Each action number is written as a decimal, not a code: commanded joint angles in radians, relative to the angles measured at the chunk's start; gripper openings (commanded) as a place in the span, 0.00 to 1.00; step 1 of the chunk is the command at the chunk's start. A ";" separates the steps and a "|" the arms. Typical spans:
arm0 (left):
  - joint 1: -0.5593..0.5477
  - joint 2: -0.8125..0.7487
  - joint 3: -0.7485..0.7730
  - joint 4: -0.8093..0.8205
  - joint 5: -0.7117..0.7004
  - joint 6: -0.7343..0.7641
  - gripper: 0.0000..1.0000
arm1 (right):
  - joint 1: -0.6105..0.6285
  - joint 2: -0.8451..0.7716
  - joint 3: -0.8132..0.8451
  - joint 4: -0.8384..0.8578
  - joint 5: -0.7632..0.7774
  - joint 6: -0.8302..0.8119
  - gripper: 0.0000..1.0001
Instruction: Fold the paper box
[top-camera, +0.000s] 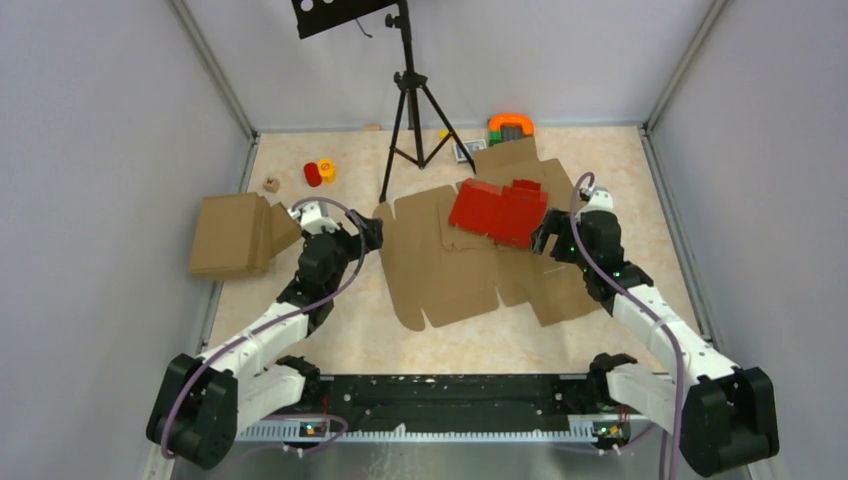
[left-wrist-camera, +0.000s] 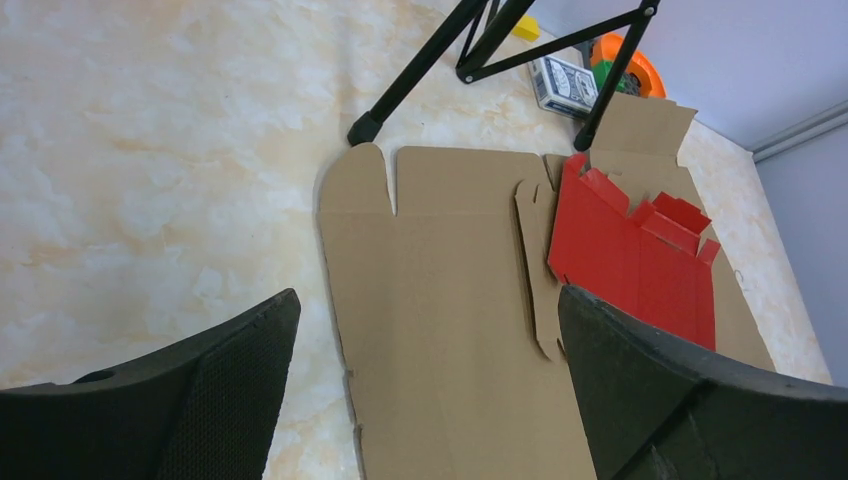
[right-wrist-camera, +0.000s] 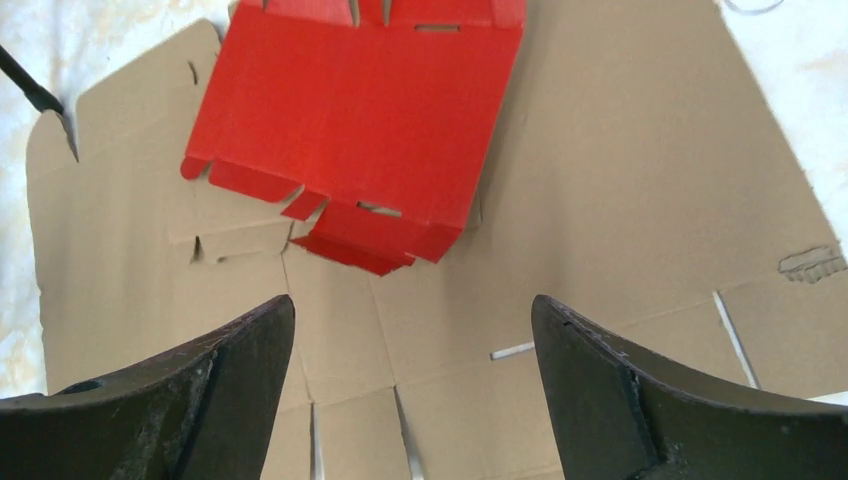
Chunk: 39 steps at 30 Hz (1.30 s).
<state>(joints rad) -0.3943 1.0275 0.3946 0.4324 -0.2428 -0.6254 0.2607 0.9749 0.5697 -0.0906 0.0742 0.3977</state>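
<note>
The paper box (top-camera: 497, 211) is a bright red flat cut-out with flaps, lying on top of large brown cardboard sheets (top-camera: 450, 265) in the middle of the table. The left wrist view shows the red box (left-wrist-camera: 633, 258) to the right, partly behind one finger. In the right wrist view the red box (right-wrist-camera: 365, 110) lies ahead of the jaws, with small flaps raised on its near edge. My left gripper (top-camera: 374, 235) hangs open over the left edge of the brown sheet, holding nothing. My right gripper (top-camera: 541, 240) stands open just right of the red box, empty.
A folded brown cardboard box (top-camera: 238, 234) lies at the left. A black tripod (top-camera: 410, 110) stands behind the sheets. A red and a yellow small object (top-camera: 320, 172), a card deck (left-wrist-camera: 561, 84) and an orange-green item (top-camera: 510, 125) sit near the back wall.
</note>
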 joint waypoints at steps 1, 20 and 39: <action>-0.001 -0.004 0.023 0.039 0.034 0.023 0.99 | -0.013 0.025 0.029 0.059 -0.020 0.042 0.88; -0.002 0.038 0.013 0.126 0.215 0.118 0.99 | -0.229 0.520 0.297 0.164 -0.312 0.135 0.72; -0.001 0.240 0.123 0.122 0.495 0.138 0.99 | -0.248 0.832 0.431 0.258 -0.464 0.197 0.47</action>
<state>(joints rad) -0.3943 1.2163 0.4583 0.5171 0.1669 -0.5018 0.0174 1.7760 0.9333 0.1169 -0.3107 0.5747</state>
